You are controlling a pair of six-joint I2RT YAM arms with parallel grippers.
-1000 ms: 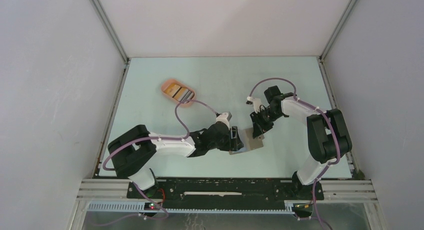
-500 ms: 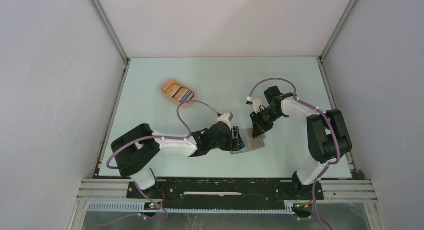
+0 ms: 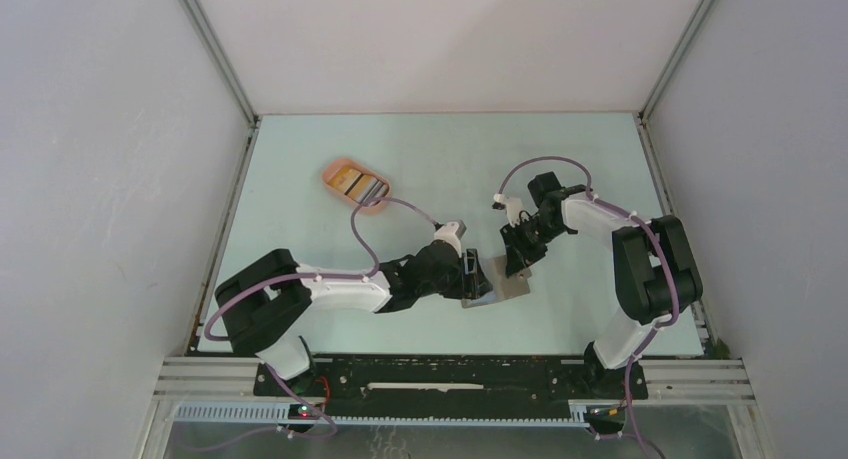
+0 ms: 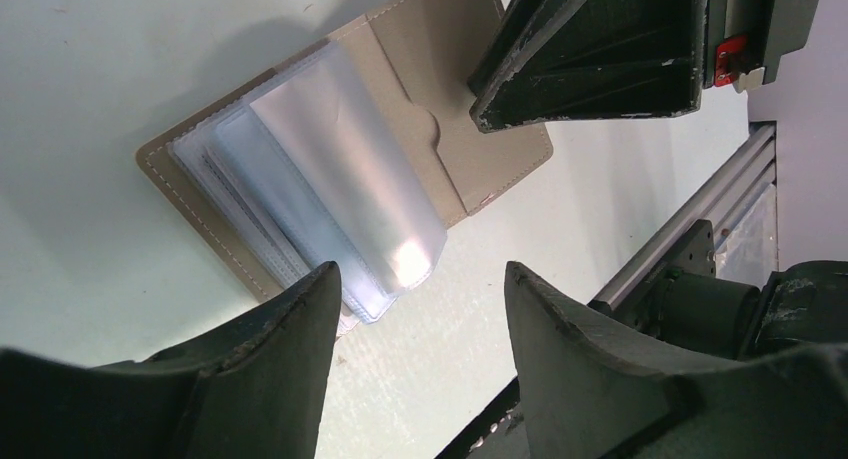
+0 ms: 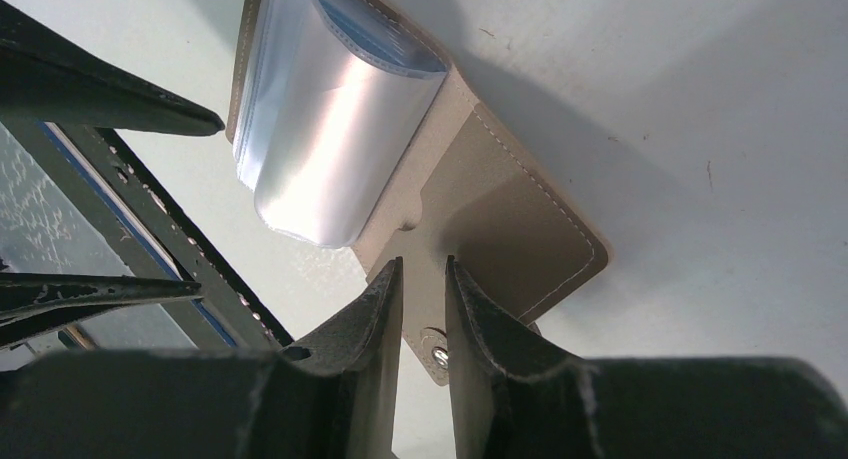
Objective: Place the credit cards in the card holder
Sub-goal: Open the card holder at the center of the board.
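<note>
Near the front middle of the table (image 3: 450,159), the holder (image 3: 510,282) lay open and flat, with one gripper on each side of it. The left gripper (image 3: 472,277) hung low over the holder's left half. In its wrist view, the left gripper (image 4: 420,279) had its fingers spread wide and held nothing. Between their tips showed a fanned stack of clear sleeves (image 4: 330,169). The sleeves covered one half of the holder (image 4: 420,49), and the other half was bare.

The right gripper (image 3: 518,257) stood at the holder's far right edge. Its dark fingers (image 4: 600,49) reached down onto the bare half in the left wrist view. From the right wrist, the right gripper (image 5: 422,274) had its fingers drawn nearly together, leaving only a slim slit. The tips sat at the edge of the bare half of the holder (image 5: 510,209), just beside the notch. A tab (image 5: 432,351) with a metal snap showed in the slit. I could not tell whether the fingers pinched it or only rested above it. The sleeves (image 5: 320,129) bulged upward beyond, and the left fingers (image 5: 90,89) showed at the frame's left edge.

The cards (image 3: 360,186), one yellow and one dark with pale stripes, lay in an orange tray (image 3: 335,169). The tray sat well apart from the holder, toward the far left.
</note>
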